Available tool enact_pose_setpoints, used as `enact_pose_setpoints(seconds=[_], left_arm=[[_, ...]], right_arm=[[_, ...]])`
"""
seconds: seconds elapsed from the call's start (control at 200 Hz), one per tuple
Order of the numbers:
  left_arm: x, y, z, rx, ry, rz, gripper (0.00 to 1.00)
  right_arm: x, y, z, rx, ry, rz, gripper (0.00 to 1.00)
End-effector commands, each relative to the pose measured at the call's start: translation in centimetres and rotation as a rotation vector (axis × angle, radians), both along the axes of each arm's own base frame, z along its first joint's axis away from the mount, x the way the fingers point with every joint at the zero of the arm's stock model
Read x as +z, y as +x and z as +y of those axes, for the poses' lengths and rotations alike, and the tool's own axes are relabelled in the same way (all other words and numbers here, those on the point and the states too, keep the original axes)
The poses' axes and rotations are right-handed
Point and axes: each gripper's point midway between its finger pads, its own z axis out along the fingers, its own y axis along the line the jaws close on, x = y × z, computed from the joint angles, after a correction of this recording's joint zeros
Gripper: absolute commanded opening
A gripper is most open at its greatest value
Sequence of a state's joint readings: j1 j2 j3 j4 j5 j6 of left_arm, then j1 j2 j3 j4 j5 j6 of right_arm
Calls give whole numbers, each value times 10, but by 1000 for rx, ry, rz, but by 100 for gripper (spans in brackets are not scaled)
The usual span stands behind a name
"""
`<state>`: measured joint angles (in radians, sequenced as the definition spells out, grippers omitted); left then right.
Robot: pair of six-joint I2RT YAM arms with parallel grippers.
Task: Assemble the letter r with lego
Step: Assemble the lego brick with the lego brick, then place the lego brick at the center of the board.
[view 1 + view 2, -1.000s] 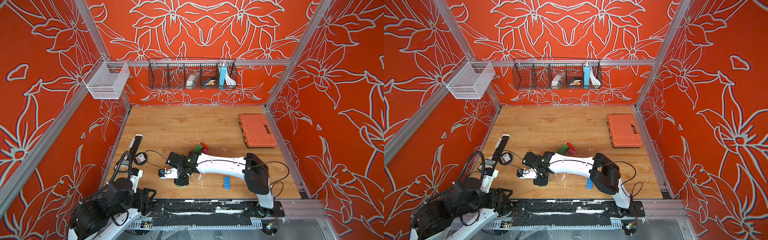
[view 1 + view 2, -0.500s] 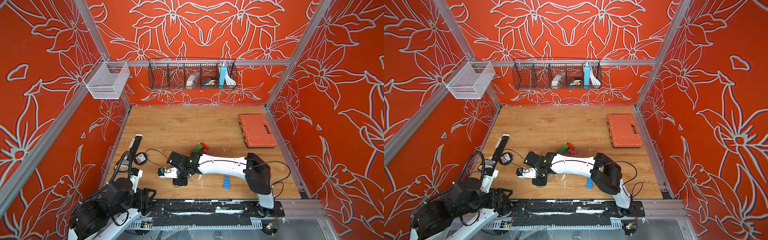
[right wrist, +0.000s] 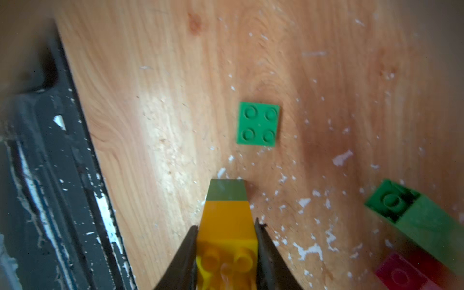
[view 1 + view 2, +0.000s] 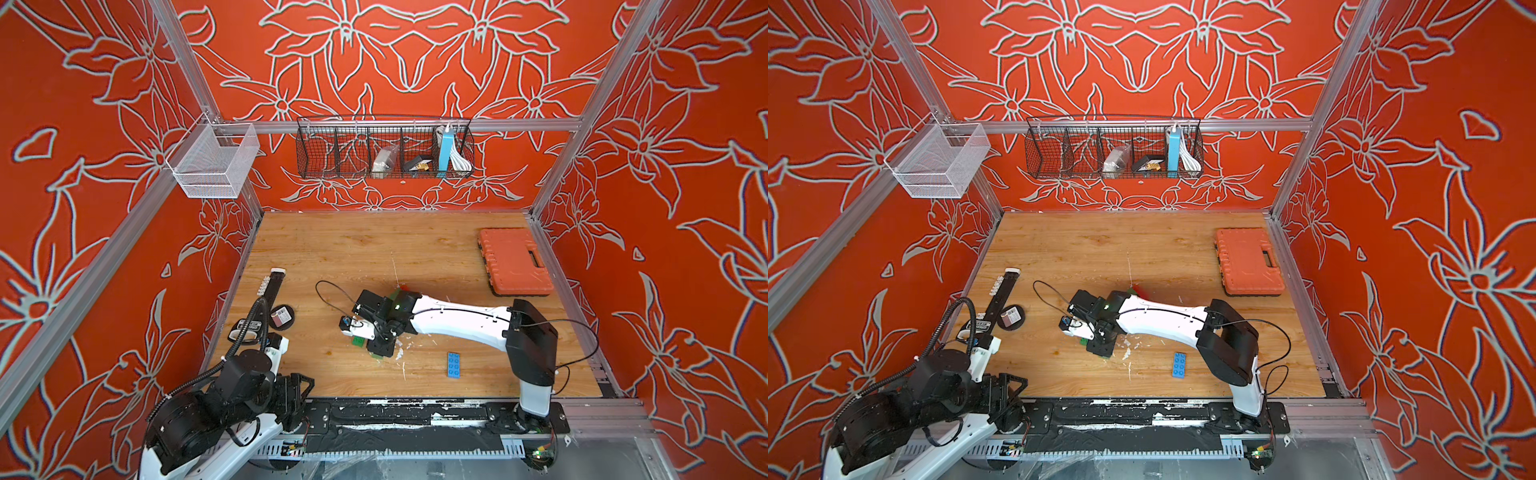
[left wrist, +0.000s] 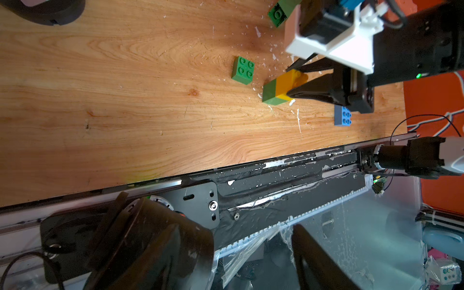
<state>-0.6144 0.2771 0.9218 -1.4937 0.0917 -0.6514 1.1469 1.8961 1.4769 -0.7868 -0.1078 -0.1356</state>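
as right hand [image 3: 226, 227] grips stack [image 3: 227, 200], blue brick [image 4: 454, 365] rests.

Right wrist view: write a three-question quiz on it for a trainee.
1. True or false: the right gripper is shut on the yellow brick.
2. Which colour is the brick stuck to the yellow brick's stud-free end? A blue, B green, C pink.
3. Fill in: the loose green brick lies with its studs facing ____.
Key: 1 true; 2 B, the stuck green brick; 3 up.
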Motion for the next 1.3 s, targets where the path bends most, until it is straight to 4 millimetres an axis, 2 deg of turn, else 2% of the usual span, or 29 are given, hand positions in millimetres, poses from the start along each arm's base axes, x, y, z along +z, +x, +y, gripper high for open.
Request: enact_pose_setpoints(seconds=[0.0, 0.24, 0.36, 0.475, 0.62, 0.736, 0.961, 1.116, 1.181, 1.246, 1.276, 1.296], left_arm=[[-6, 3, -5, -17, 27, 47, 72], [-9, 12, -17, -30, 40, 104, 74], [-6, 17, -22, -37, 29, 101, 75], [-7, 19, -23, -38, 31, 102, 75], [-11, 19, -22, -33, 42, 109, 76], [-12, 22, -16, -8, 64, 91, 76], [-10, 23, -9, 30, 60, 48, 78], [-12, 23, -8, 38, 68, 62, 91], [-12, 24, -9, 40, 71, 66, 99], [-12, 25, -10, 36, 72, 66, 99], [-11, 26, -11, 33, 69, 65, 99], [-11, 26, -12, 29, 66, 65, 99]], right_arm=[[-35, 13, -66, -105, -245, 15, 0], [-43, 32, -78, -156, -238, 25, 0], [-44, 33, -79, -162, -238, 42, 0], [-42, 34, -76, -171, -224, 44, 16], [-38, 36, -74, -183, -209, 39, 43], [-32, 29, -67, -173, -173, 81, 62], [-13, 40, -65, -230, -145, 22, 68], [10, 48, -69, -330, -111, -13, 71], [21, 51, -79, -420, -110, -44, 72], [30, 51, -95, -519, -117, -70, 75], [33, 50, -104, -568, -121, -77, 78], [35, 50, -111, -606, -126, -83, 84]])
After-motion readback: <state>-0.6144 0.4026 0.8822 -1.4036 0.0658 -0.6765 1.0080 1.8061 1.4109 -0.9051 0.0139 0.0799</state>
